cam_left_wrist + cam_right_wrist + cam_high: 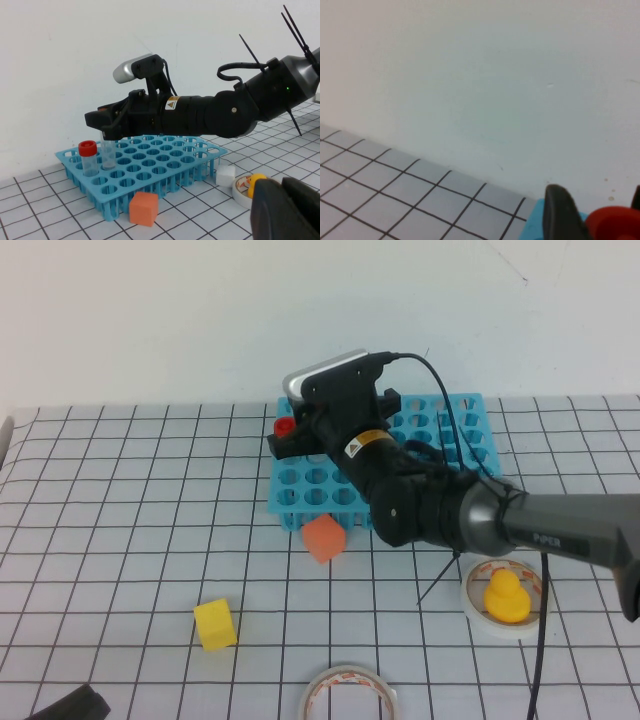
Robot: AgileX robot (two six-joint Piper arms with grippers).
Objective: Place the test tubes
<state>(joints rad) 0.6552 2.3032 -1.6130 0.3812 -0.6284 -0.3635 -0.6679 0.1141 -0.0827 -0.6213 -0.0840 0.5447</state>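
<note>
Mostly cropped, the clenched left gripper (pixel 285 210) sits at 7 o'clock. The right gripper (pixel 103 127) grasps a clear plastic test tube (pixel 109 155), top hidden, at the 10 o'clock corner of the blue plastic rack (pixel 165 170). Below is a white gridded mat (pixel 120 540), behind it a white wall (pixel 150 310).

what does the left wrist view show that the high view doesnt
Only the left wrist view: the clear test tube hanging from the right gripper, which is closed on it, down to the blue rack, and a white cube. Only the high view: the yellow cube and a tape roll at the near edge. Both: that rack, the red-capped tube standing in it, the orange cube in front, and the left gripper, shut and parked low at the table's near left.
</note>
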